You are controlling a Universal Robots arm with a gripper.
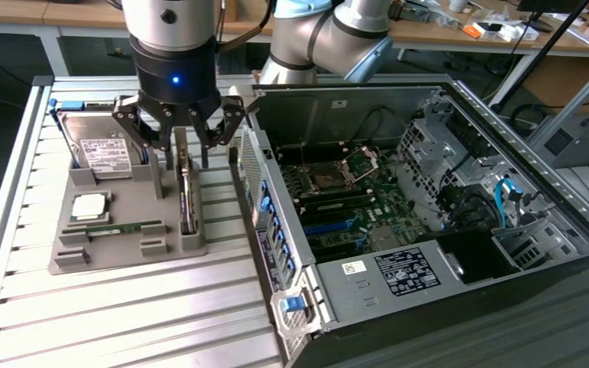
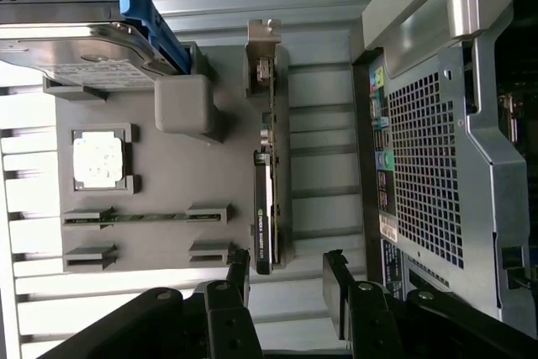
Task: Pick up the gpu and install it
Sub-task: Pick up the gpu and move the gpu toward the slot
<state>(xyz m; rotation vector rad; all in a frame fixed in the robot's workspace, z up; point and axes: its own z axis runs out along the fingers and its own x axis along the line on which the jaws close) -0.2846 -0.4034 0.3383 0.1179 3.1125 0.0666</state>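
Hand (image 1: 185, 149) hung part open, holding nothing, astride the gpu (image 1: 187, 192), which stood on edge in the grey holder (image 1: 120, 253) beside the open case (image 1: 320, 307). The card sat nearer one finger (image 2: 238, 262). My call: centre first, drop straight, pinch the board's flat faces.

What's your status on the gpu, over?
Open hand above the gpu, not gripping. It sits on edge in the gray holder, not lifted. Beside it the hard drive, apart; open case alongside.
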